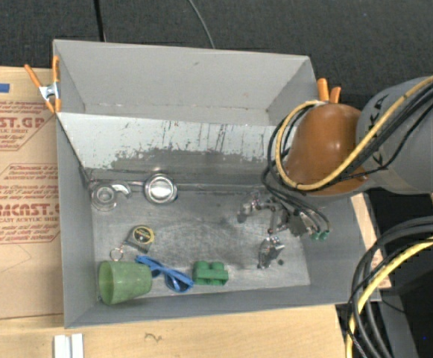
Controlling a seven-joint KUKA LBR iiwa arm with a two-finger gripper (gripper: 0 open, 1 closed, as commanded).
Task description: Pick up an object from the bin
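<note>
Bin [179, 88]: grey metal, sloped walls all round the pincer, scuffed floor beneath it.
Arm [402, 133]: grey, looped with yellow and black cables, reaching in from the view's right, above and behind the pincer.
Orange cover [324, 144]: rounded, on the wrist, just up-view and right of the pincer.
Pincer [259, 232]: low over the right part of the bin floor; fingers [270, 253] spread wide, one toward the back wall and one toward the near wall; only bare floor between them, nothing gripped.
Green cup [123, 282]: on its side, well apart from the pincer, far to its left and down-view, in the near left corner.
Blue plastic piece [164, 271]: long and bent, left of the pincer and down-view, touching the cup's base at one end.
Green block [210, 274]: small, knobbed, nearest loose thing to the pincer, near its lower finger, left and slightly down-view; not touched.
Metal disc [160, 189]: round, shiny, left of the pincer and up-view, by the back wall.
Clear jar [104, 197]: small, farther left than the disc, well apart from the pincer.
Round yellow-and-black thing [141, 236]: smallest, level with the pincer, well to its left.
</note>
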